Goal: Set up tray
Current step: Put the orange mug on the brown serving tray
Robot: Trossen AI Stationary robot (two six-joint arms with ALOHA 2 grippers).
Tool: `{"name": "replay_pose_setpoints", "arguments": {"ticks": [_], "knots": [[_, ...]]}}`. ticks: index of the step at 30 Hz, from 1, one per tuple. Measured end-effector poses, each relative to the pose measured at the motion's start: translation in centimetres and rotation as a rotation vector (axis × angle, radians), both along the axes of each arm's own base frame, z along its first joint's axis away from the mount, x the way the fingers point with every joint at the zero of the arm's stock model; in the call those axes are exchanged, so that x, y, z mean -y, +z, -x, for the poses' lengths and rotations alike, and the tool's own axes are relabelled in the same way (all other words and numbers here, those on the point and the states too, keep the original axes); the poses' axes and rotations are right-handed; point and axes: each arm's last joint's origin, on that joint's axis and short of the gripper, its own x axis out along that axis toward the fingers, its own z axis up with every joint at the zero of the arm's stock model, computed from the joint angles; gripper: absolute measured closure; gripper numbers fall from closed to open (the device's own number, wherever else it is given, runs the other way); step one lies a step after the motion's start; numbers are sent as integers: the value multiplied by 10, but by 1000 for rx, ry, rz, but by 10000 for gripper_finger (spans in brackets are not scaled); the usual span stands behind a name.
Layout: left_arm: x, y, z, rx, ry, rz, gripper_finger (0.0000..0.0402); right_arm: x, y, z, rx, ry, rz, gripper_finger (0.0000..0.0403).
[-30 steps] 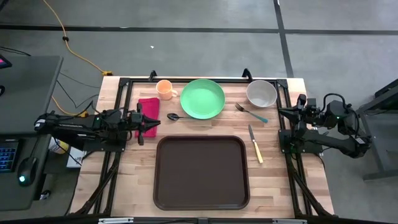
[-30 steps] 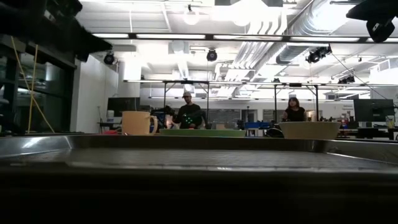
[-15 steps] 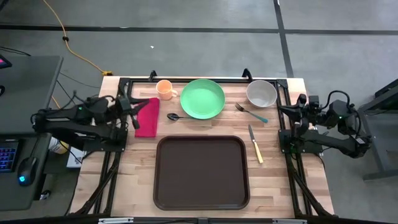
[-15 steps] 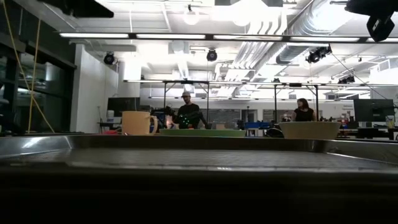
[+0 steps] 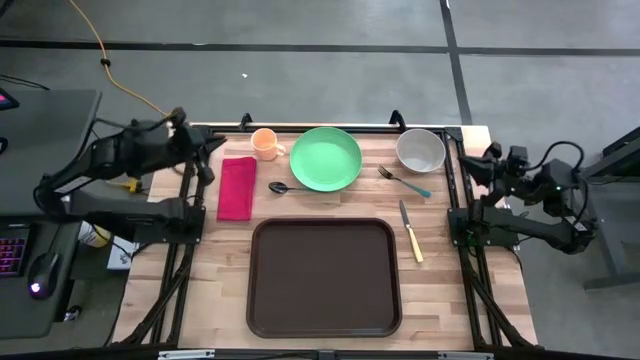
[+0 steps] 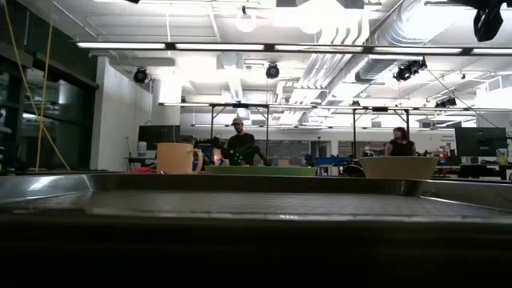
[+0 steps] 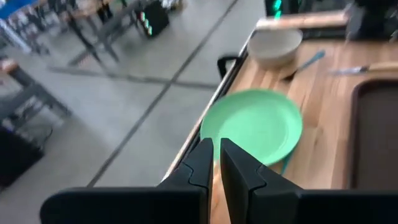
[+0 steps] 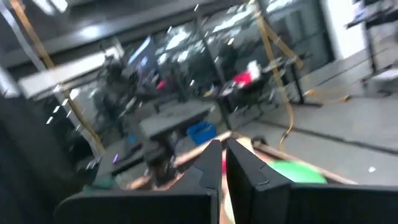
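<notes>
The dark brown tray (image 5: pixel 325 277) lies at the table's near middle with nothing on it; its rim fills the front of the low view (image 6: pixel 256 186). Beyond it lie a green plate (image 5: pixel 325 158), an orange cup (image 5: pixel 264 143), a red napkin (image 5: pixel 237 187), a spoon (image 5: pixel 284 187), a white bowl (image 5: pixel 420 150), a fork (image 5: pixel 403 180) and a knife (image 5: pixel 411 232). My left gripper (image 5: pixel 203 150) is slightly open and empty, raised at the far left corner, left of the cup. My right gripper (image 5: pixel 472 162) is shut and empty at the right edge, beside the bowl.
A black frame runs along the table's far edge and both sides (image 5: pixel 300 128). The left wrist view shows the plate (image 7: pixel 252 127), bowl (image 7: pixel 273 46) and tray corner (image 7: pixel 373 137). People stand in the room beyond the table (image 6: pixel 240 144). Bare wood lies left and right of the tray.
My left gripper has drawn back from over the red napkin, going up and toward the table's far left corner, and has turned toward the plate. The napkin stays flat on the table. My right gripper has shifted slightly toward the far edge.
</notes>
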Motion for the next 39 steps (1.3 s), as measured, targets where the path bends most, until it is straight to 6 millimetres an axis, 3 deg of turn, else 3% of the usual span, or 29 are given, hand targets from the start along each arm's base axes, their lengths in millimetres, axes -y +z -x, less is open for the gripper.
{"name": "replay_pose_setpoints", "arguments": {"ticks": [6,12,18,22,27,34,39], "knots": [[-25,7,-1,-35,61,12,339,5,12,-12,44,-51,31,403],[-31,19,17,81,57,-45,339,16,19,-54,-22,-37,39,403],[-22,21,36,108,88,-57,339,30,27,-115,-55,44,146,403],[-15,21,44,114,91,-73,339,44,29,-161,-170,43,132,403],[-11,22,47,128,79,-81,339,67,41,-219,-304,29,110,402],[-11,22,47,133,39,-75,339,95,71,-290,-630,65,234,402],[-11,22,47,132,38,-77,339,121,68,-337,-728,95,181,395]]}}
